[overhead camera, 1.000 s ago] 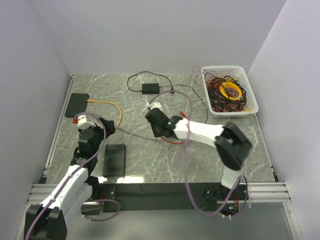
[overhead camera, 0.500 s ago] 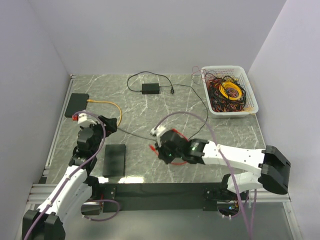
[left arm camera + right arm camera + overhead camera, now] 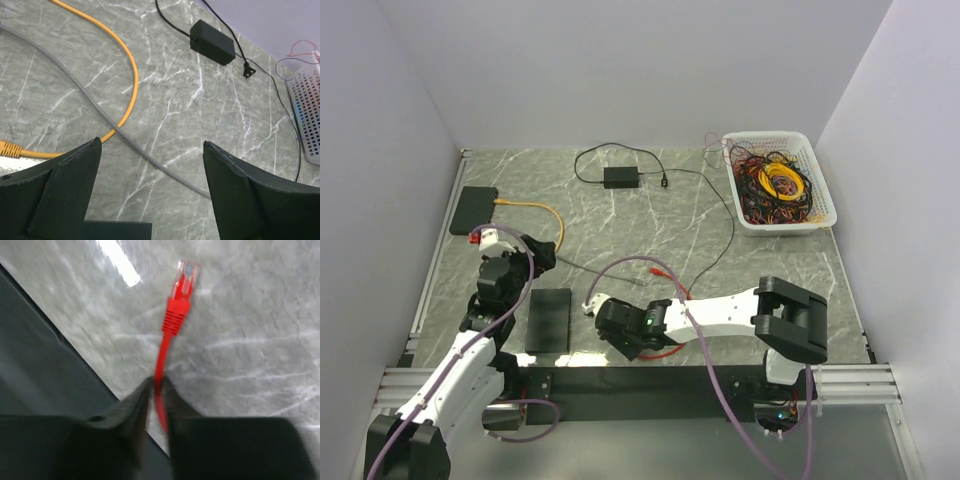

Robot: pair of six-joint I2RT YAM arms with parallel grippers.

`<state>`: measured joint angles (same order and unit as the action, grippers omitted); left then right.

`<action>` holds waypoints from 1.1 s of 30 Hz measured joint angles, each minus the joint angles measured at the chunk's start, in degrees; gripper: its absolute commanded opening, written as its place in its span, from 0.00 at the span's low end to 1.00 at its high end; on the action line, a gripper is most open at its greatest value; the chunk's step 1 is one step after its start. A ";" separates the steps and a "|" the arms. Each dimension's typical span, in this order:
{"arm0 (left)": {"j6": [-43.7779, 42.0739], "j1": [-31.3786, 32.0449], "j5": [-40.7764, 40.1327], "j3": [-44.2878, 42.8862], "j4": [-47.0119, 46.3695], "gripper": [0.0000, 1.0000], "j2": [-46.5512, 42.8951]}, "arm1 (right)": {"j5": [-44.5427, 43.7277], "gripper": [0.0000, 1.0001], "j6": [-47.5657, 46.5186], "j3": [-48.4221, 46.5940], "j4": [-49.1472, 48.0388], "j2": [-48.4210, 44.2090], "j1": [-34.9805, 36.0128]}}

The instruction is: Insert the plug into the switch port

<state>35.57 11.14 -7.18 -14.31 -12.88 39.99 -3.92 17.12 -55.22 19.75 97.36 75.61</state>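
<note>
A red cable with a clear plug (image 3: 185, 275) runs out from between the jaws of my right gripper (image 3: 157, 382), which close narrowly on the cable; the plug hangs just above the marble near the table's front rail. From above, my right gripper (image 3: 620, 340) is low at the near edge, right of a flat black box (image 3: 549, 319). The cable's other red end (image 3: 659, 269) lies behind it. A second black box (image 3: 473, 209) at far left has a yellow cable (image 3: 545, 212) plugged in. No port faces any camera. My left gripper (image 3: 151, 144) hangs open over a grey cable (image 3: 145, 155).
A white basket (image 3: 825, 205) of tangled wires stands at the back right. A black power adapter (image 3: 621, 177) with its thin black lead lies at the back centre. The dark front rail (image 3: 45, 355) is close beside my right gripper. White walls enclose the table.
My right arm swept from the table's middle toward the near edge and leftward, carrying the red cable with it. The left arm barely moved and stayed open.
</note>
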 measured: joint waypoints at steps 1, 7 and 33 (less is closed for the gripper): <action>0.00 0.00 0.00 0.07 0.00 0.88 0.22 | -0.44 0.46 0.17 -0.17 -0.44 0.26 0.00; 0.04 0.00 -0.17 0.09 0.04 0.90 0.48 | -1.92 0.52 0.17 0.17 -0.85 -0.17 0.26; 23.87 -5.95 2.54 -7.54 33.31 0.99 7.91 | -10.25 0.55 8.48 7.08 3.28 -24.94 0.26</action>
<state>59.44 5.19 -4.64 -21.85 20.43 47.90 -14.17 25.61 -48.14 23.03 72.42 75.88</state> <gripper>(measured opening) 0.995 0.547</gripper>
